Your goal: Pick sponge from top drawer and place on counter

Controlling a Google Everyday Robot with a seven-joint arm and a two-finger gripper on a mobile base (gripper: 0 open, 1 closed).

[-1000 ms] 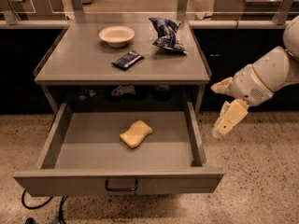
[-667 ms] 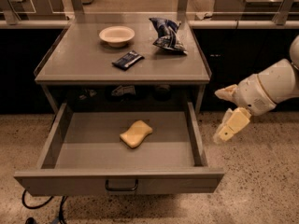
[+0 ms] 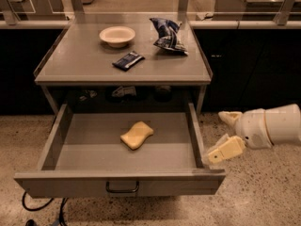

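The pale-yellow sponge (image 3: 137, 135) lies flat in the middle of the open top drawer (image 3: 117, 182), which is pulled out below the grey counter (image 3: 80, 60). My gripper (image 3: 225, 134) is to the right of the drawer, outside its right wall and near its front corner. It is open and empty. One finger (image 3: 229, 117) points left at the height of the sponge; the other (image 3: 225, 151) is lower, close to the drawer's front right corner. The gripper is well to the right of the sponge and does not touch it.
On the counter stand a pale bowl (image 3: 117, 35), a crumpled blue snack bag (image 3: 168, 34) and a dark blue snack bar (image 3: 128, 60). A black cable (image 3: 42, 206) lies on the speckled floor at the front left. Dark cabinets flank the counter.
My gripper and arm have moved down and slightly toward the drawer's front right corner. The sponge and the counter items have not moved.
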